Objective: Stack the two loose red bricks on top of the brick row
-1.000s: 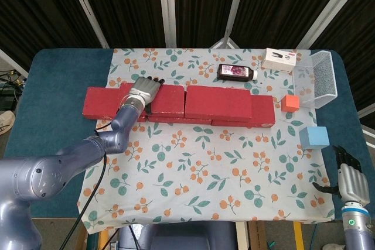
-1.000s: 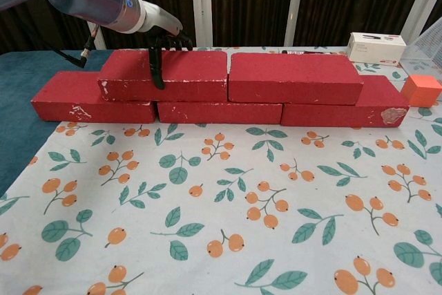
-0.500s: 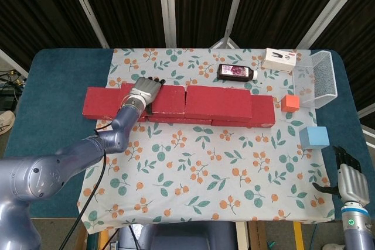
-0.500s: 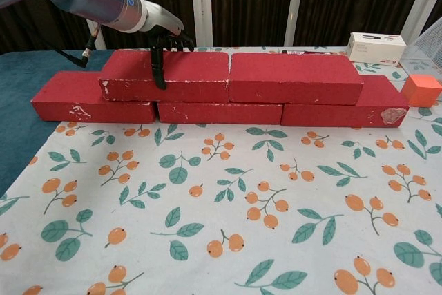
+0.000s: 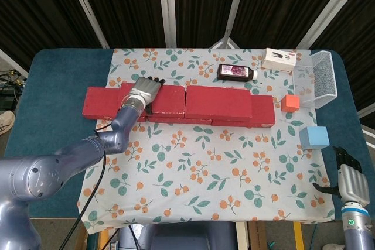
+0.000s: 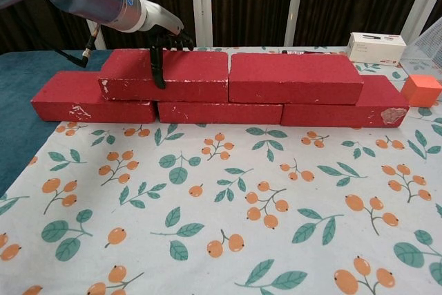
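A row of red bricks (image 5: pixel 102 100) lies across the back of the flowered cloth. Two more red bricks rest on top of it, side by side: the upper left brick (image 5: pixel 170 99) (image 6: pixel 186 74) and the upper right brick (image 5: pixel 218 102) (image 6: pixel 295 77). My left hand (image 5: pixel 145 91) (image 6: pixel 166 36) grips the upper left brick near its middle. Its fingers lie over the far top edge and its thumb runs down the front face. My right hand (image 5: pixel 350 181) hangs open and empty off the table's near right corner.
Behind the row lie a dark bottle (image 5: pixel 236 72) and a white box (image 5: pixel 279 59) (image 6: pixel 376 47). A mesh basket (image 5: pixel 319 79) stands at the back right. An orange cube (image 5: pixel 290 103) (image 6: pixel 421 90) sits by the row's right end, with a blue cube (image 5: pixel 313 137) nearer.
The upper left brick, under my left hand, has slid a touch to the right toward the upper right brick. The right hand has not moved.
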